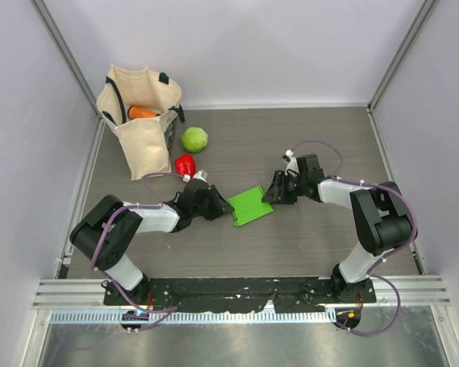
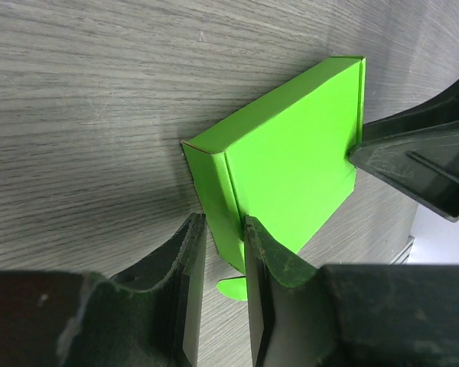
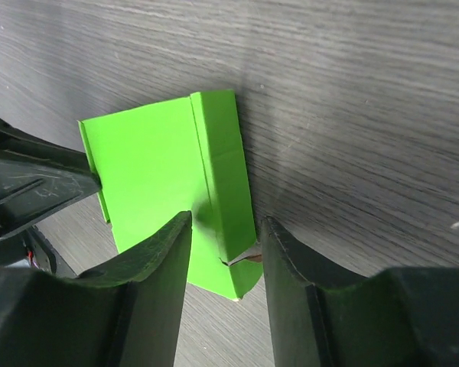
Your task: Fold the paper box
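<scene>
At the table's [image 1: 329, 237] 10 o'clock corner sits a cream tote bag [image 1: 141, 130] with an orange carrot [image 1: 142, 112] in its mouth. A round green vegetable [image 1: 194, 139] and a red pepper [image 1: 185, 164] sit at the bag's 4 o'clock. The left gripper [image 2: 223, 229] pinches an upright side wall of the paper box [image 1: 251, 206] at its 9 o'clock edge. The box lies partly folded near the table's centre. At its 2 o'clock edge the right gripper [image 3: 226, 222] is spread, straddling the opposite raised wall without clamping it.

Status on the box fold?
Left gripper shut on paper box side flap. Right gripper open, astride opposite flap. Box part-folded. Red pepper, round green vegetable well clear.
</scene>
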You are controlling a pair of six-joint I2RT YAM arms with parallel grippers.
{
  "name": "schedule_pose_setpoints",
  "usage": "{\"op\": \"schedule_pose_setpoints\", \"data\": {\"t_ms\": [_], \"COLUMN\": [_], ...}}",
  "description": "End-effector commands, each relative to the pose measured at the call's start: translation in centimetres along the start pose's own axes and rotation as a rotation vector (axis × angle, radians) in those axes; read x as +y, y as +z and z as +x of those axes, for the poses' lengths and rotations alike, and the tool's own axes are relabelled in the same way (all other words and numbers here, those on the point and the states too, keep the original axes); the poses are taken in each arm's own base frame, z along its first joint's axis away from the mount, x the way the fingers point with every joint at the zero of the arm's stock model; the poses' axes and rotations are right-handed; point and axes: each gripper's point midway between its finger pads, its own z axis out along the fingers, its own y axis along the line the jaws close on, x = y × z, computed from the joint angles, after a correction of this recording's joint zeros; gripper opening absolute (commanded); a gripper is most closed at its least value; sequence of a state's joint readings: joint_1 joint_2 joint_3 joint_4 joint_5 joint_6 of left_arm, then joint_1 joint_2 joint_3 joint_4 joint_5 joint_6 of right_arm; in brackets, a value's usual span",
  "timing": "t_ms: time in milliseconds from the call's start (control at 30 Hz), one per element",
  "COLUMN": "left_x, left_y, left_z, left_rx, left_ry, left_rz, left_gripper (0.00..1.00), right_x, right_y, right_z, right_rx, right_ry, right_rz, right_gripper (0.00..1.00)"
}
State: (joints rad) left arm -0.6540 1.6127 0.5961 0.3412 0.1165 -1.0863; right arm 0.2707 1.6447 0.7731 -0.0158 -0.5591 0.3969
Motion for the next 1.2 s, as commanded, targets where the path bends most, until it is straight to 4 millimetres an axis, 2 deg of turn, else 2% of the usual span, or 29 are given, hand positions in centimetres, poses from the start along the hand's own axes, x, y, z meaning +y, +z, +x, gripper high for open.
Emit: {"op": "schedule_pose_setpoints", "data": {"t_ms": [0,67,200,267,300,400,500,800,933,1167], "left_x": [5.1,5.1,4.6,3.9,3.5,2.1,1.2,0.4,-0.2,-0.9], "left_y": [-0.4,-0.5,-0.7,-1.0,-1.1,-1.6,-2.0,-1.9,-1.7,0.1], "left_z": [1.6,1.6,1.4,1.2,1.1,0.7,0.4,-0.7,-1.7,-1.2], "left_rx": [0.041,0.040,0.035,0.032,0.030,0.024,0.029,0.015,0.004,0.056], "left_ry": [0.052,0.054,0.058,0.057,0.055,0.054,0.055,0.019,0.020,-0.031], "left_rz": [-0.183,-0.181,-0.164,-0.136,-0.119,-0.039,0.003,0.059,0.074,0.114], "left_gripper": [0.29,0.29,0.29,0.32,0.34,0.51,0.60,0.68,0.70,0.68], "right_x": [0.3,0.0,-0.5,-0.8,-0.8,-1.5,-2.0,-2.4,-2.4,-2.9], "right_y": [0.5,0.6,0.8,0.9,0.8,0.9,1.1,0.8,0.8,0.9], "right_z": [-1.5,-1.4,-1.2,-0.9,-0.9,-0.2,0.5,0.7,0.7,0.6], "right_rx": [-0.047,-0.053,-0.056,-0.054,-0.056,-0.046,-0.038,-0.043,-0.045,-0.049], "right_ry": [-0.039,-0.023,-0.012,-0.007,-0.006,0.014,0.034,0.039,0.038,0.052], "right_rz": [-0.007,0.005,0.022,0.030,0.030,0.049,0.043,0.045,0.037,0.052], "right_gripper": [0.44,0.41,0.28,0.24,0.19,0.13,0.11,0.09,0.09,0.09]}}
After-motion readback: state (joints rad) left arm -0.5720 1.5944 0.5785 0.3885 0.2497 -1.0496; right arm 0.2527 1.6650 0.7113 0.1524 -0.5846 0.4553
